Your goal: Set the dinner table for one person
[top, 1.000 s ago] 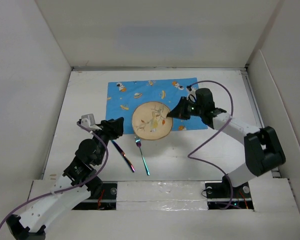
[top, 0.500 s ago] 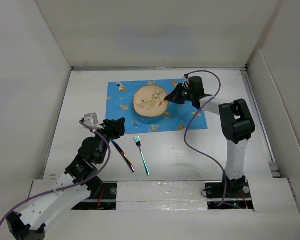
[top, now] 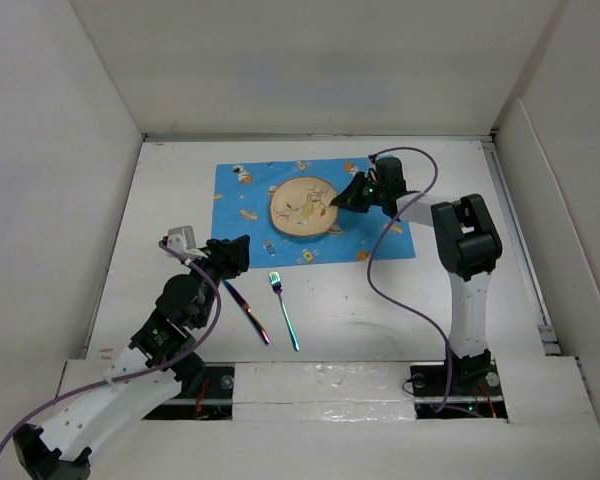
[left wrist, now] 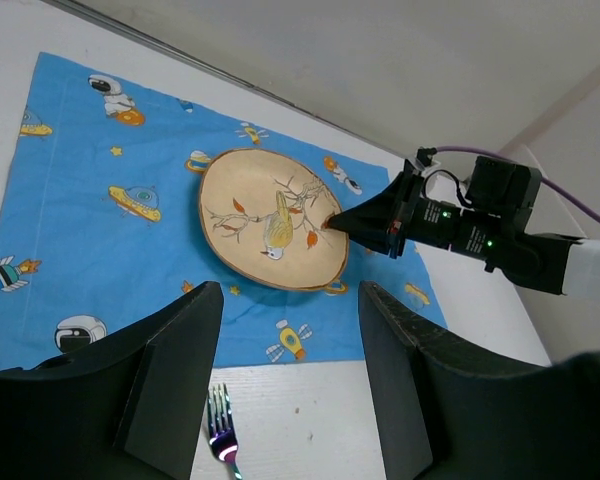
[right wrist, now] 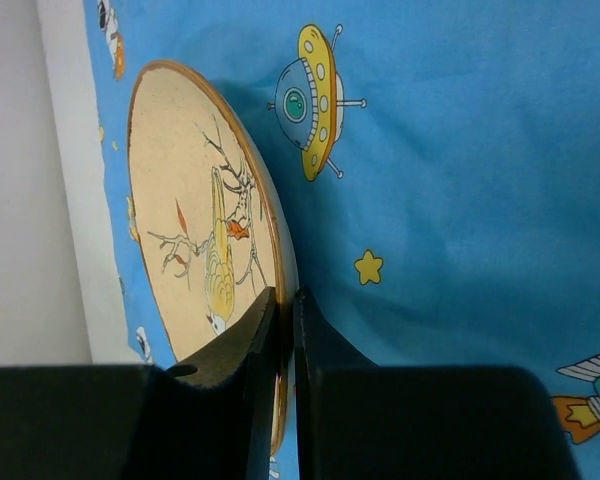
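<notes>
Fingers (right wrist: 235,350) of the right gripper (top: 342,198) are squeezed thin on the right rim of the plate (top: 305,207), one on top of the edge and one under. It's a rim pinch, prob. because a flat plate offers nothing else to grab. Plate is over the middle of the blue placemat (top: 242,195), which lies far-centre on the dinner table (top: 400,300); that's the right spot for a single setting. Right wrist view shows shadow under the rim, so the held side may be a bit off the cloth, but can't tell for sure.

Left gripper (top: 230,255) hangs near-left w/ fingers spread wide and nothing between them. It sits just over the far end of the knife (top: 248,315) and looks toward the mat, likely parked clear while the plate gets set. Knife and fork (top: 285,312) lie side by side on bare tabletop, just near of the mat's near edge, fork tines pointing far.

Judging by that, plate step is about done; release is next, then cutlery to either side of the plate
</notes>
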{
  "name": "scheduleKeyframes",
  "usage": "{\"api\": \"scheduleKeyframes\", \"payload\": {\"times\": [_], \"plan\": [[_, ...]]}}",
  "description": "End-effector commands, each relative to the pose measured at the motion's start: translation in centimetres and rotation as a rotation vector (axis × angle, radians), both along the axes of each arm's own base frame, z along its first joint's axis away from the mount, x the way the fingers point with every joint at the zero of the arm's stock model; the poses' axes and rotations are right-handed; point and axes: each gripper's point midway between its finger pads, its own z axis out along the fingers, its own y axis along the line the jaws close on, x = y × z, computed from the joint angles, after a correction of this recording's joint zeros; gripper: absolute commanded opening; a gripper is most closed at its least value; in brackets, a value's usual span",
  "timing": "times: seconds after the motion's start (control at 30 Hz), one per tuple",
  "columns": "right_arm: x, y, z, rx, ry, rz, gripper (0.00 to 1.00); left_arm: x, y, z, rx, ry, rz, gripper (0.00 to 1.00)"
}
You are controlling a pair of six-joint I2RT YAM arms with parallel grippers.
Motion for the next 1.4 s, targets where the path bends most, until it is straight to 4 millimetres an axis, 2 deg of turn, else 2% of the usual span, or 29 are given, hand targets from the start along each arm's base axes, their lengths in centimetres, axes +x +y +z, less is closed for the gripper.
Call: {"api": "scheduleKeyframes", "payload": {"times": [0.0,0.07,0.1,0.2,0.27,0.4,0.47,0.5,0.53,0.6,0.63,0.67,0.7,0.73,0.77,0.8,0.9,0.93,0.97,1.0,1.03,1.07,1.1,1.13,1.17,1.23,1.27,1.3,1.37], "plan": [[2.5,-0.4,5.3,0.072,-0.145,-0.016,0.09,0.3,0.0,1.1,-0.020,-0.037,0.009,0.54],[2.2,-0.5,4.8,0.052,-0.121,-0.004,0.20,0.2,-0.2,1.0,-0.015,-0.027,0.003,0.54],[2.2,-0.5,4.8,0.045,-0.118,-0.001,0.30,0.2,-0.2,1.0,-0.017,-0.029,0.003,0.54],[2.4,-1.1,4.6,0.012,-0.111,0.004,0.45,0.4,0.0,0.8,-0.012,-0.026,0.015,0.54],[2.2,-1.1,4.5,-0.028,-0.089,0.050,0.48,0.3,0.0,1.0,-0.014,-0.026,0.014,0.53],[1.4,-1.5,4.0,-0.069,-0.073,0.073,0.50,0.3,0.2,0.8,-0.009,-0.028,0.020,0.53],[0.8,-2.7,2.9,-0.132,-0.047,0.029,0.51,0.2,0.2,1.2,-0.018,-0.033,0.015,0.53],[0.6,-3.0,3.3,-0.141,-0.057,0.013,0.51,0.2,0.2,1.3,-0.022,-0.039,0.017,0.53],[1.3,-3.9,5.7,-0.145,-0.128,-0.032,0.51,0.2,0.2,1.1,-0.019,-0.039,0.017,0.53],[0.8,-4.9,6.6,-0.177,-0.158,-0.074,0.48,0.1,0.3,1.0,-0.015,-0.035,0.018,0.49],[0.5,-5.0,9.2,-0.200,-0.218,-0.104,0.41,0.1,0.2,1.1,-0.015,-0.035,0.015,0.47],[0.0,-4.9,10.3,-0.233,-0.259,-0.103,0.31,0.0,0.2,1.2,-0.017,-0.037,0.012,0.44],[-1.6,-4.1,11.9,-0.284,-0.313,-0.102,0.06,0.1,0.4,1.1,-0.017,-0.040,0.023,0.18],[-2.5,-3.0,10.8,-0.309,-0.300,-0.093,0.00,0.1,0.4,1.1,-0.017,-0.040,0.023,0.18],[-3.8,-2.0,13.1,-0.332,-0.376,-0.069,0.00,0.1,0.5,1.3,-0.024,-0.040,0.028,0.05],[-6.8,0.5,11.4,-0.397,-0.358,-0.007,0.00,0.0,0.7,1.2,-0.021,-0.029,0.035,0.00],[-11.7,3.7,10.9,-0.495,-0.396,0.076,0.00,-0.3,0.9,1.7,-0.047,-0.059,0.032,0.00],[-15.0,5.6,8.9,-0.545,-0.384,0.140,0.00,-0.4,0.9,1.6,-0.049,-0.063,0.031,0.00],[-16.8,6.4,7.9,-0.562,-0.370,0.167,0.00,-0.5,1.1,1.8,-0.059,-0.070,0.034,0.00],[-18.4,7.2,6.8,-0.580,-0.358,0.195,0.00,-0.5,1.2,1.7,-0.061,-0.062,0.038,0.04],[-21.1,8.7,5.7,-0.595,-0.359,0.255,0.00,-0.6,1.3,1.9,-0.070,-0.064,0.038,0.10],[-22.7,9.0,4.4,-0.608,-0.334,0.272,0.00,-0.7,1.4,2.0,-0.075,-0.070,0.041,0.16],[-23.8,9.4,3.7,-0.623,-0.325,0.284,0.00,-0.7,1.7,1.9,-0.077,-0.069,0.057,0.26],[-24.7,9.6,2.8,-0.646,-0.315,0.299,0.00,-0.7,2.0,1.9,-0.094,-0.066,0.074,0.29],[-26.3,10.8,2.6,-0.641,-0.318,0.331,0.00,-0.8,2.5,2.0,-0.114,-0.064,0.094,0.31],[-27.3,11.5,1.3,-0.679,-0.304,0.370,0.14,-1.0,3.3,2.0,-0.140,-0.058,0.131,0.33],[-27.7,11.8,1.1,-0.690,-0.300,0.376,0.18,-1.1,3.8,2.0,-0.159,-0.069,0.150,0.35],[-28.2,12.7,1.4,-0.696,-0.311,0.386,0.28,-1.2,4.1,2.0,-0.171,-0.075,0.161,0.38],[-28.4,13.0,0.3,-0.728,-0.302,0.406,0.36,-1.6,4.7,2.4,-0.207,-0.092,0.173,0.40]]}}
